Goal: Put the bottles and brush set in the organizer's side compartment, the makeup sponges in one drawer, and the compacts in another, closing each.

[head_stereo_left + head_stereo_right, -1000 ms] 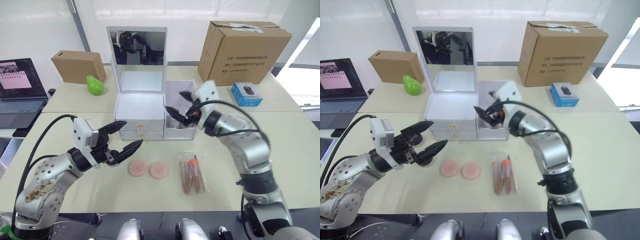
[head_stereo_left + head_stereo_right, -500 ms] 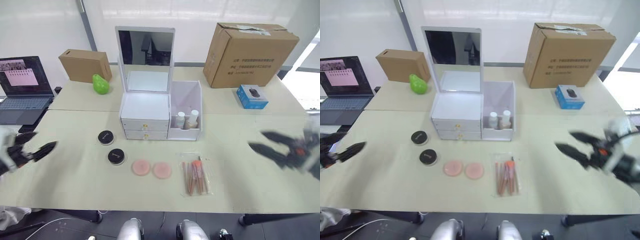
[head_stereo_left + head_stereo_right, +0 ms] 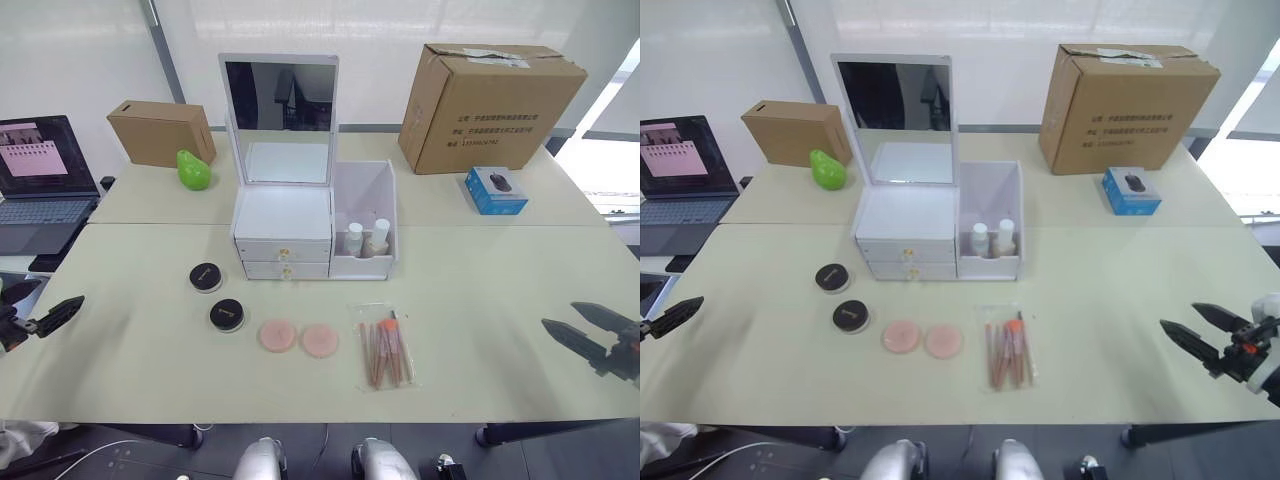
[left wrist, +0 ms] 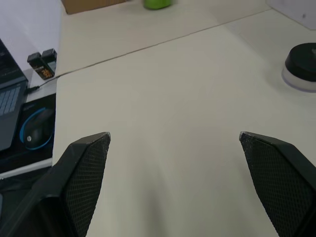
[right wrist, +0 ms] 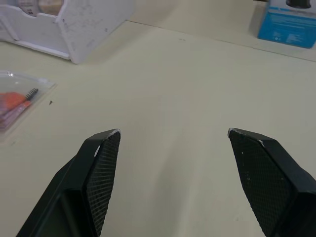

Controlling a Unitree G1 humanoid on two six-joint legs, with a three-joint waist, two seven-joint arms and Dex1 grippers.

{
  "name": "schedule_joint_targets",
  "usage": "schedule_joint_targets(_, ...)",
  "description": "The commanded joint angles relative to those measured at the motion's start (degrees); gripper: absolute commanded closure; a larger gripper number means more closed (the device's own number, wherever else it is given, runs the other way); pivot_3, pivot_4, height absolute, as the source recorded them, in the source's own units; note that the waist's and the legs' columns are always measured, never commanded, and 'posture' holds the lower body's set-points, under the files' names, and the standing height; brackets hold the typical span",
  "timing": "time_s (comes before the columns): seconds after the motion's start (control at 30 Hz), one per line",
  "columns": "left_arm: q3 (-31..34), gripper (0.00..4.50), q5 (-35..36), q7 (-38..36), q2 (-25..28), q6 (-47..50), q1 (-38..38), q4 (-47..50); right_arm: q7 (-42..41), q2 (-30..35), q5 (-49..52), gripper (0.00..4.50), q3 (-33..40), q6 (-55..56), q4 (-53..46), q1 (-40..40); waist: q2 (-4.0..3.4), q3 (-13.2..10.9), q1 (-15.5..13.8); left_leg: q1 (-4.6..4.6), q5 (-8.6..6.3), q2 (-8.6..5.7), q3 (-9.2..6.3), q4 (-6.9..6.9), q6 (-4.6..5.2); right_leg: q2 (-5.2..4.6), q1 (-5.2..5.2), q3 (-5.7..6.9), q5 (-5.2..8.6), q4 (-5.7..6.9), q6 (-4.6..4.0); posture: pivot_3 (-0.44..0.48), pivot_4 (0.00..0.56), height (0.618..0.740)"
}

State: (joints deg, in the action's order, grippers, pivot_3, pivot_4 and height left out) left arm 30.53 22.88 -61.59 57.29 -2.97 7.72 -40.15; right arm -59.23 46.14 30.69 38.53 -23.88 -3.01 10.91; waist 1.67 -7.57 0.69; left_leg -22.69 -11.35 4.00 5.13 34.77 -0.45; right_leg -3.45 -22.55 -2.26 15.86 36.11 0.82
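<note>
The surface (image 3: 480,300) is a big pale tabletop made of pushed-together tables, in a bright room with white walls.

Closest in, the left gripper (image 3: 35,315) sits low at the left edge and the right gripper (image 3: 1205,335) sits low at the right edge. Both are far out to the sides, well apart from all the things. The fingers (image 4: 84,168) of each one are spread wide and hold nothing.

A little farther in, the brush set (image 3: 385,345) lies flat in its clear bag. Its long way runs front to back, with the bristles at the far end. To its left lie the two pink makeup sponges (image 3: 298,337), side by side. Left of them are the two black compacts (image 3: 218,297), one a bit farther back than the other.

Behind those stands the white organizer (image 3: 285,215) with its mirror lid up. Both drawers (image 3: 285,260) are pushed in. Two bottles (image 3: 365,238) stand upright in the side compartment (image 3: 368,190) on its right.

At the back are a green pear (image 3: 192,170), a small brown box (image 3: 158,130), a big cardboard box (image 3: 490,105), a blue mouse box (image 3: 495,190) and a laptop (image 3: 35,185) on the left.
</note>
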Motion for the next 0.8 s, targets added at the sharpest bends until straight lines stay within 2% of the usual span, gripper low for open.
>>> schedule_joint_targets(0.03,-0.4,0.00,2.0,-0.7,-1.5,2.4,-1.4,9.3,0.0,1.9,3.2,0.73,-1.5,-3.1,-7.0,-1.0,0.00,0.0,0.0,0.00,0.00,0.00,0.00,0.01,0.00,0.00,0.01,0.00,0.00,0.01,0.00,0.000,0.150,0.740)
schedule_joint_targets(0.17,-6.1,0.00,5.9,0.3,-7.2,10.6,-6.3,32.4,2.5,4.0,13.9,0.73,-5.0,-15.8,-16.7,-5.9,-0.02,0.0,0.0,-0.02,0.01,0.06,-0.01,0.04,0.01,-0.01,0.05,-0.04,-0.01,0.02,0.02,0.000,0.150,0.740)
schedule_joint_targets(0.27,-13.1,0.00,9.2,3.5,-11.8,17.7,-7.8,49.2,4.6,5.2,16.3,0.73,-10.3,-20.8,-20.3,-10.1,0.03,0.0,-0.3,-0.03,0.01,0.03,-0.06,0.09,0.01,-0.02,0.15,-0.13,-0.04,0.00,0.12,0.000,0.150,0.740)
schedule_joint_targets(0.33,-18.1,0.00,10.0,5.2,-14.0,21.3,-7.9,57.3,6.3,5.6,16.5,0.73,-14.1,-23.5,-20.7,-12.7,0.18,0.0,-0.5,-0.04,0.02,-0.03,-0.10,0.16,0.03,0.04,0.21,-0.12,-0.04,-0.02,0.13,0.000,0.150,0.740)
schedule_joint_targets(0.43,-30.1,0.00,11.1,8.9,-20.6,26.7,-3.9,67.2,8.1,6.1,20.8,0.73,-20.2,-33.3,-19.6,-16.7,0.11,0.0,-0.7,-0.08,0.11,-0.10,-0.13,0.19,0.19,0.05,0.22,-0.16,-0.03,-0.05,0.15,0.000,0.150,0.740)
schedule_joint_targets(0.57,-37.4,0.00,9.9,10.5,-25.9,30.3,1.1,67.4,10.4,6.7,22.2,0.73,-25.4,-43.1,-15.2,-21.3,0.11,0.0,-0.9,-0.15,0.12,-0.15,-0.23,0.42,0.20,0.15,0.27,-0.21,-0.11,-0.04,0.26,0.000,0.150,0.740)
schedule_joint_targets(0.67,-42.7,0.55,9.6,5.8,-28.4,30.5,5.9,62.0,9.9,6.4,23.3,0.66,-29.4,-50.7,-9.5,-25.1,0.10,0.0,-0.8,-0.14,0.13,-0.18,-0.39,0.47,0.22,0.27,0.27,-0.23,-0.10,-0.03,0.26,0.000,0.150,0.740)
schedule_joint_targets(0.8,-49.1,1.84,5.6,1.3,-32.1,27.6,11.6,53.3,13.0,2.9,21.2,0.66,-32.9,-59.5,2.3,-32.2,0.11,0.0,-0.7,-0.22,0.12,-0.25,-0.48,0.57,0.23,0.31,0.27,-0.24,-0.11,-0.04,0.26,0.000,0.150,0.740)
